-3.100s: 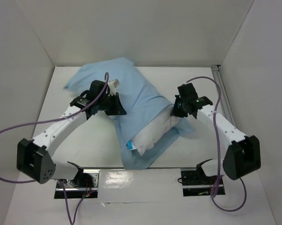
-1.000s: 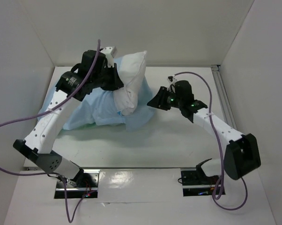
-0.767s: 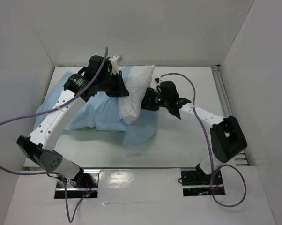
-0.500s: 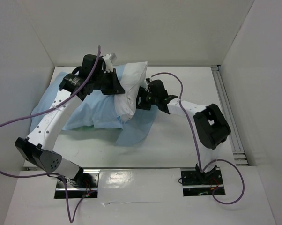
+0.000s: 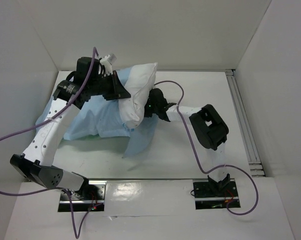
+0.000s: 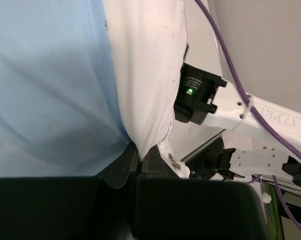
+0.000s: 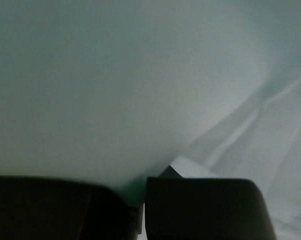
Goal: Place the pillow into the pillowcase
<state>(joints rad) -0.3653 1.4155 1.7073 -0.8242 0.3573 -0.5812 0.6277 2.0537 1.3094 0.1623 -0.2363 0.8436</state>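
pillow (image 5: 138,92): likely light, soft, saggy; grasp edge seam | left gripper (image 6: 139,155): pinching pillow's edge | right gripper (image 5: 148,106): closed at pillow's side | pillowcase (image 5: 90,117): limp beneath pillow

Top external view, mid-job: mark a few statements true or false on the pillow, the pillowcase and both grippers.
1. The pillow lies fully inside the pillowcase. False: much of the white pillow shows bare outside the blue cloth.
2. The left gripper is shut on cloth. True: it pinches the pillow's white fabric right beside the blue.
3. The right gripper is parked by the right wall. False: it is up against the pillow's right side.
4. The right gripper's jaws stand wide open. False: they are shut.
5. The pillowcase spreads light blue to the left of the pillow. True.
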